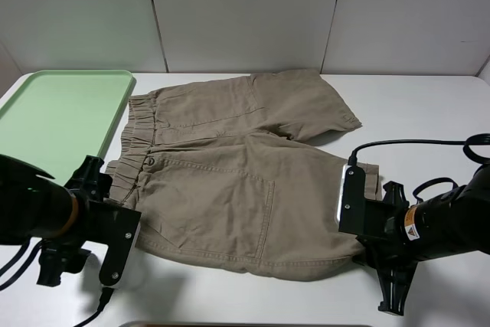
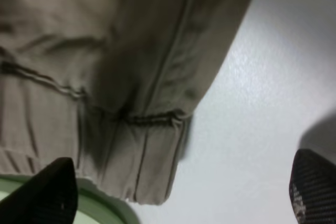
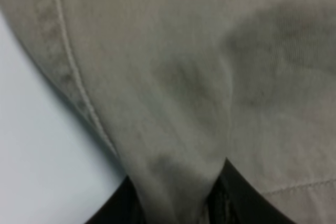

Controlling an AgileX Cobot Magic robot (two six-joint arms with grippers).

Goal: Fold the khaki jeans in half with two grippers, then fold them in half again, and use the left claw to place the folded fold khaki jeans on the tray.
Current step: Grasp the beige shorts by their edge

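Lying across the middle of the table, the khaki jeans [image 1: 230,181] are pinched by the right gripper [image 3: 176,205]; the left gripper [image 2: 181,184] is unclenched.

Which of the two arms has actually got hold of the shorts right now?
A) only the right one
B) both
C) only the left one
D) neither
A: the right gripper has a fold of the khaki jeans pinched between its jaws, while the left gripper has its jaws wide apart by the waistband corner, gripping nothing.
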